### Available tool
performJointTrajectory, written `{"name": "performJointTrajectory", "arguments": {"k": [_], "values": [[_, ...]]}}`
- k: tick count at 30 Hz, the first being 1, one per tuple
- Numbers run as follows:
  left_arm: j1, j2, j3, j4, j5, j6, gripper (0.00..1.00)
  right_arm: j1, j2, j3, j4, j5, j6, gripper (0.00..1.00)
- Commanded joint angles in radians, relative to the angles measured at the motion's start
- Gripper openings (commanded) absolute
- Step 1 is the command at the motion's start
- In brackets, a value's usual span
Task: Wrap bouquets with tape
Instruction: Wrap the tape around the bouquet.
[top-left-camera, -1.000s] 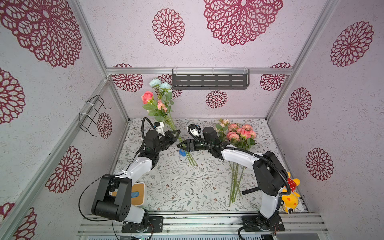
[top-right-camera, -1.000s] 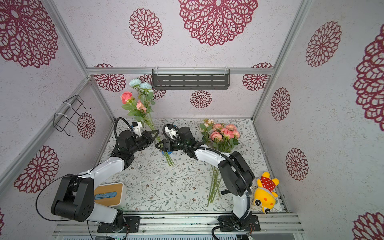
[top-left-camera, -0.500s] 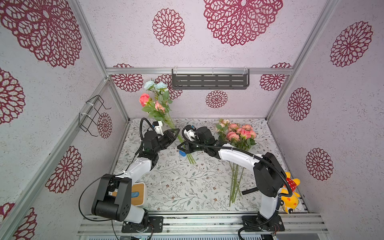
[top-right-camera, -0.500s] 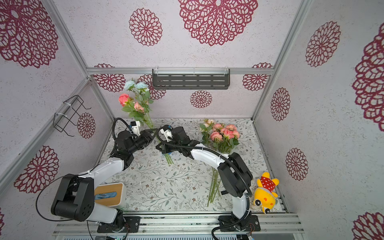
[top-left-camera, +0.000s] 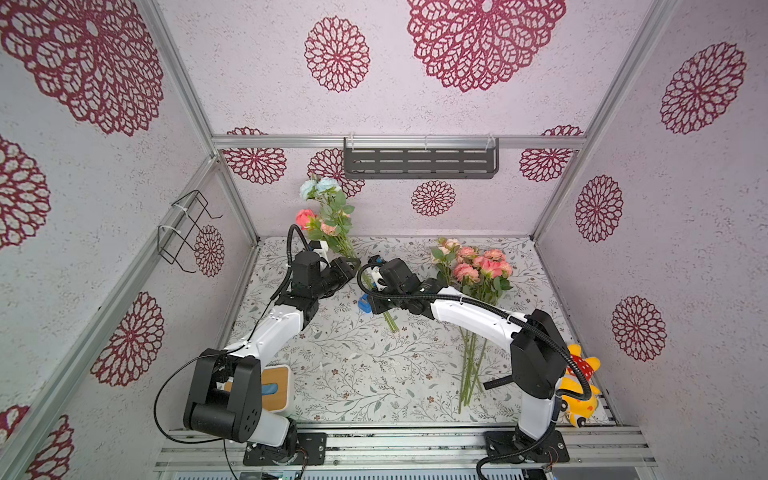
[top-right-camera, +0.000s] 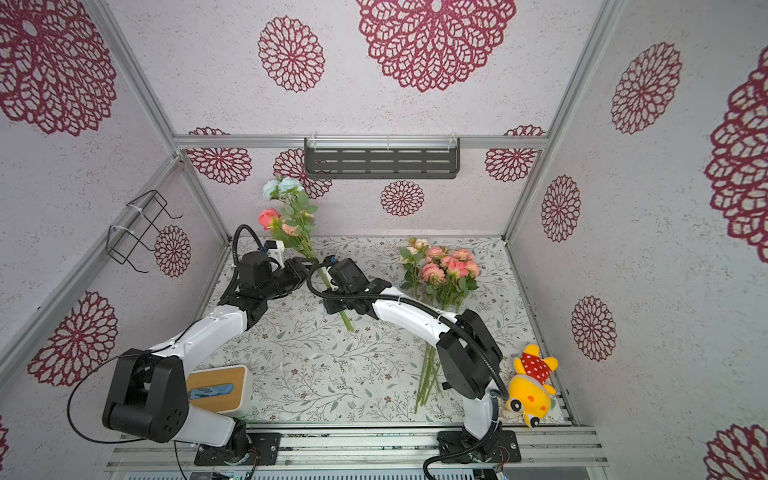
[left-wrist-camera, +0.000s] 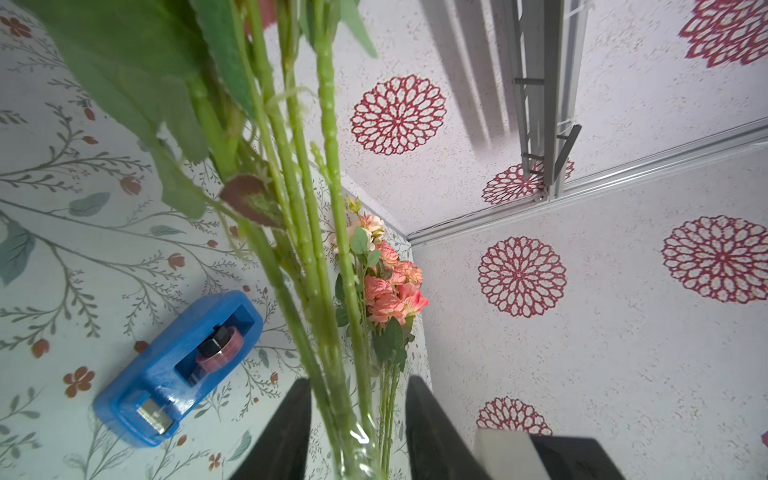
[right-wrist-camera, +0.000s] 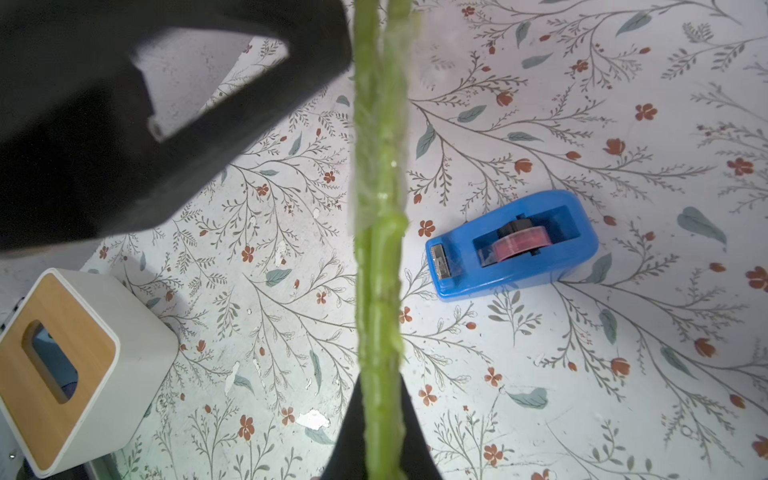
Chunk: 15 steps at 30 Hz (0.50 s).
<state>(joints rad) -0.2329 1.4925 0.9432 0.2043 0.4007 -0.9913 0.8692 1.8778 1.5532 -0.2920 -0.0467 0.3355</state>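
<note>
Two bouquets, one tape, one box, one toy.

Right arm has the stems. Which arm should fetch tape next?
Probably left. The right gripper is clamped on the raised bouquet's stems; the left gripper stands open around them, with the tape dispenser close below.

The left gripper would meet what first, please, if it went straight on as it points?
The left gripper first meets the raised bouquet's stems, between its open jaws; beyond, probably the lying bouquet, depth unclear.
</note>
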Motion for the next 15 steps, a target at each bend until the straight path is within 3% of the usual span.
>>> {"name": "performJointTrajectory", "arguments": {"k": [1,6,15], "values": [[-0.019,0.031,0.030,-0.066,-0.012,0.026,0.46,0.009,-0.004,0.046,0.031,0.057,-0.044,0.00],[-0.033,0.046,0.034,-0.068,0.001,0.024,0.48,0.019,0.013,0.066,0.012,0.069,-0.061,0.00],[-0.039,0.041,0.049,-0.127,-0.036,0.031,0.33,0.077,0.076,0.164,-0.108,0.214,-0.150,0.00]]}}
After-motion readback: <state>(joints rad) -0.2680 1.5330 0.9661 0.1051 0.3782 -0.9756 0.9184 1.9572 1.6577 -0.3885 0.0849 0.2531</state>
